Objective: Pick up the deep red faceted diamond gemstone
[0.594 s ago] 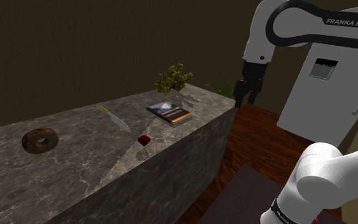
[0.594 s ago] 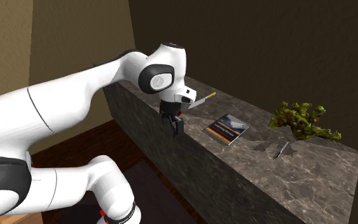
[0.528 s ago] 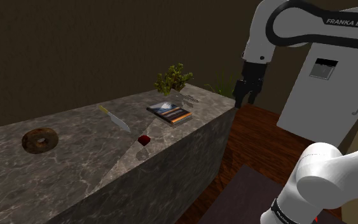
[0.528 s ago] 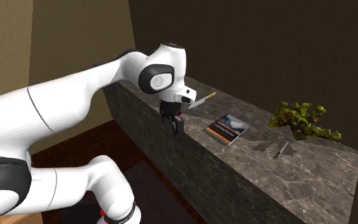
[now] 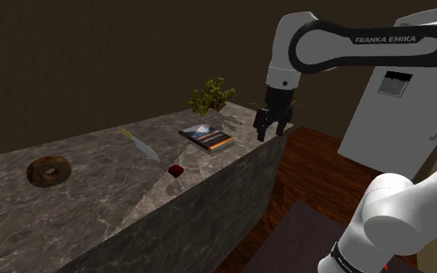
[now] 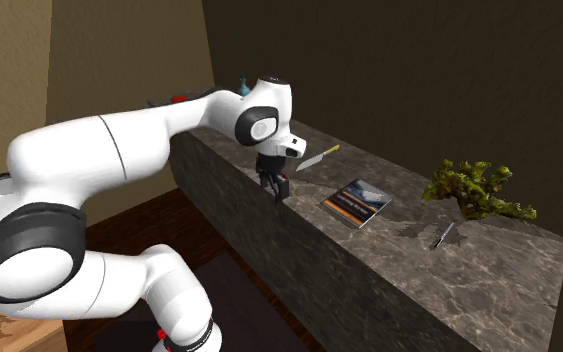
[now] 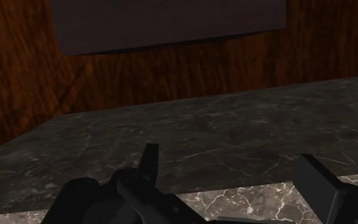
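I've swung the arm (image 5: pixel 325 46) in over the counter (image 5: pixel 92 186) end | gripper (image 5: pixel 272 128) fingers spread, seemingly holding nothing | red gem (image 5: pixel 175 170) lies near the counter's front edge, beyond the book (image 5: pixel 207 136), well apart from the gripper | approach barely begun

I see a dark veined stone counter (image 5: pixel 92 203); on it, from the shoulder view's left, lie a doughnut (image 5: pixel 49 171), a knife (image 5: pixel 140 145), a small dark red gem (image 5: pixel 175 170) near the front edge, a book (image 5: pixel 206 135); a leafy plant (image 5: pixel 211 96) beyond.
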